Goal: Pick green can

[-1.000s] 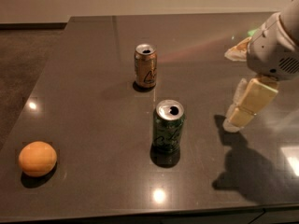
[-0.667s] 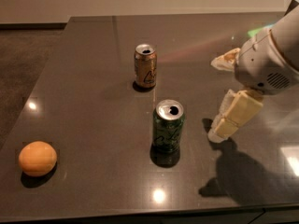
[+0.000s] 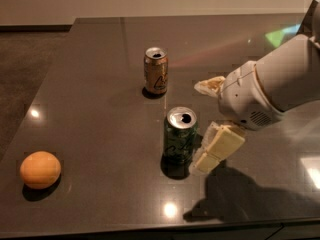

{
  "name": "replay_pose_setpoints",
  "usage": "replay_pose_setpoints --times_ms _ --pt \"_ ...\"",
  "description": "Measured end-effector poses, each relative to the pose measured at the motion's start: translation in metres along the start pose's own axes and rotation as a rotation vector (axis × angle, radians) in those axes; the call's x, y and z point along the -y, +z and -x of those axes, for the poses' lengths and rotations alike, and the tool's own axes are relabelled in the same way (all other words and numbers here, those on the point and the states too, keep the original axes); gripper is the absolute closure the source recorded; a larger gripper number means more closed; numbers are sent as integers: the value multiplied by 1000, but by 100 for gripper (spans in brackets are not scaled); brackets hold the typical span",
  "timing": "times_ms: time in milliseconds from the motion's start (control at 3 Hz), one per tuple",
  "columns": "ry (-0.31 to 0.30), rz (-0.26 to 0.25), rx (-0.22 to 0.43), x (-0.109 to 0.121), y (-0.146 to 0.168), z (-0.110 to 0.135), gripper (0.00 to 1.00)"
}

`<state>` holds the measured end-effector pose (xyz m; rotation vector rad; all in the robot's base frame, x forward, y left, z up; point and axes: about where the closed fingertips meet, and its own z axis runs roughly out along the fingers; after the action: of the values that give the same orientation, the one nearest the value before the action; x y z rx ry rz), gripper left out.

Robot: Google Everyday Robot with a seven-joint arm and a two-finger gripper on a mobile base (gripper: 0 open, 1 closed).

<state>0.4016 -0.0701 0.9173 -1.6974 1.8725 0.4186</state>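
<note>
The green can [image 3: 180,136] stands upright near the middle of the dark table, silver top open, pale squiggly lettering on its side. My gripper [image 3: 200,126] comes in from the right, just to the right of the can, low over the table. It is open. One cream finger [image 3: 210,85] is behind the can's right side and the other finger [image 3: 220,148] is in front, close to the can's lower right. The can is not between them. The white arm fills the right of the view.
A golden-brown can [image 3: 156,70] with a triangle mark stands upright behind the green can. An orange [image 3: 40,169] lies near the front left corner. The table [image 3: 100,114] ends at the left and front edges, with floor beyond.
The gripper and arm have moved left and down towards the green can, from well to its right to right beside it. The cans and the orange have not moved.
</note>
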Motion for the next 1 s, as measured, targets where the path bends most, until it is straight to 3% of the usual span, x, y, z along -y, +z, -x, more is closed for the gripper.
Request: replay_pose_setpoints --times_ms 333,667,1000 --pt "-9 5 30 -6 23 8 0" --pt "-5 -7 47 -3 37 14 14" --pt "3 -25 62 3 41 16 37"
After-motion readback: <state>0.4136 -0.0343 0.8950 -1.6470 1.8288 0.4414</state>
